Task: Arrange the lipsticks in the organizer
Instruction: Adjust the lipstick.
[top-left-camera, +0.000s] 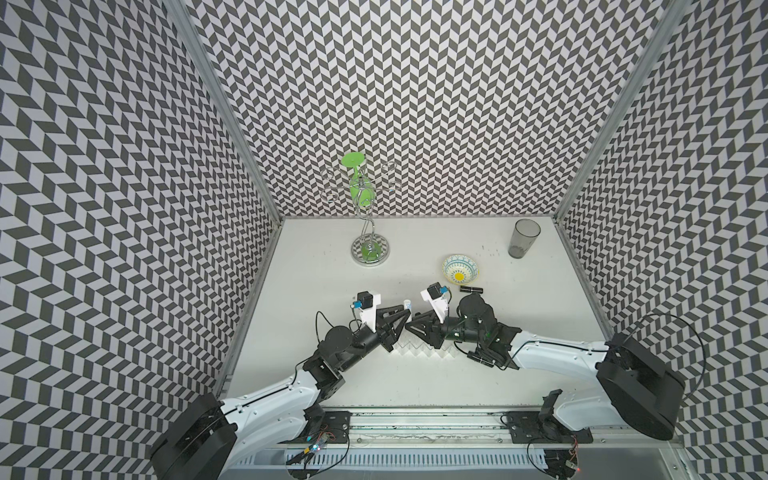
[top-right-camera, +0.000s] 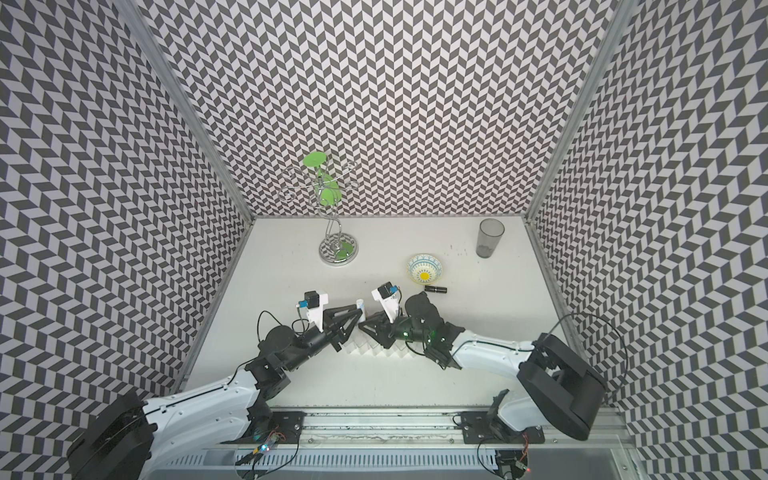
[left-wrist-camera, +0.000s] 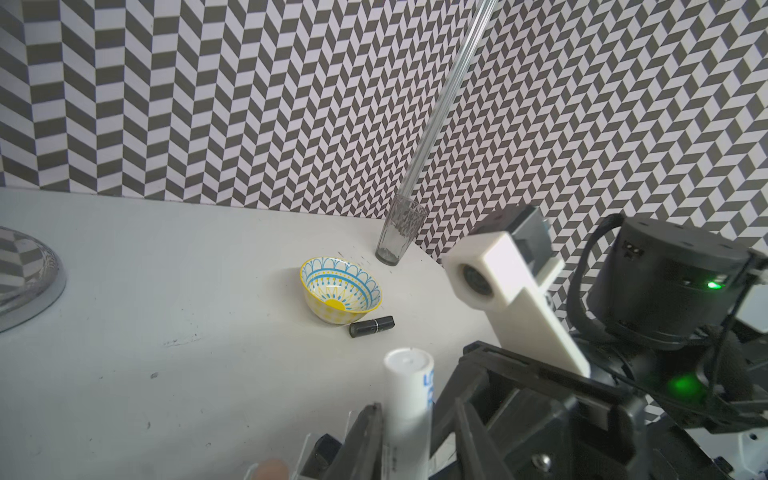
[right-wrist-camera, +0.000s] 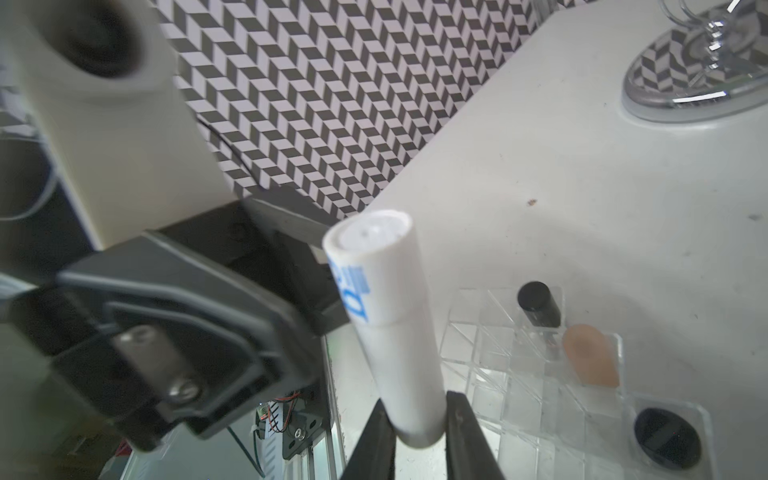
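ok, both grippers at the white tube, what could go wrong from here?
1. The right gripper pinches the white lipstick only near one end, and the tube leans, so it may pivot or slip.
2. The left gripper is open, with its fingers on either side of the same tube. Pulling away could knock it.
3. The organizer already holds a black lipstick and a beige makeup sponge. A tilted tube could catch a cell wall.

white arm shells (top-left-camera: 270, 399), black round joints (top-left-camera: 337, 338), white camera mounts (left-wrist-camera: 519, 291), green lights (left-wrist-camera: 683, 384)
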